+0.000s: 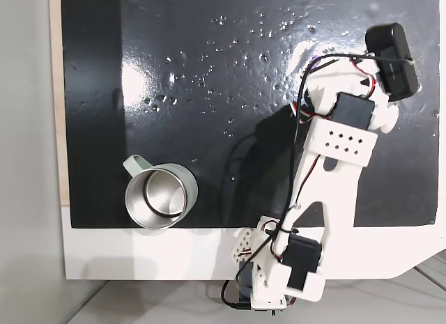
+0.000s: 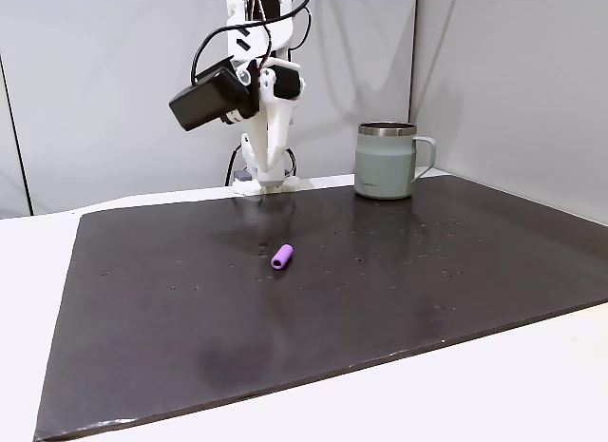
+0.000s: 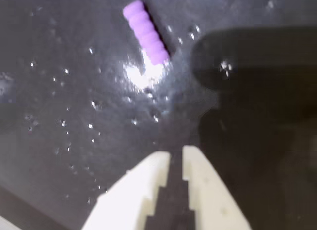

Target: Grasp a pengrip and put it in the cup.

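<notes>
One pengrip [image 2: 282, 257] on mat, one cup [image 2: 386, 161] – pincer [image 3: 177, 158] nearly closed, empty

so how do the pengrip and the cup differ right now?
Size: the pengrip is tiny, while the cup is far larger.
Colour: the pengrip is light purple and ribbed; the cup is pale grey-green outside, shiny steel inside.
Pose: the pengrip lies on its side mid-mat; the cup stands upright near the mat's edge.
Shared: both rest on the black mat, untouched by the tool.
</notes>
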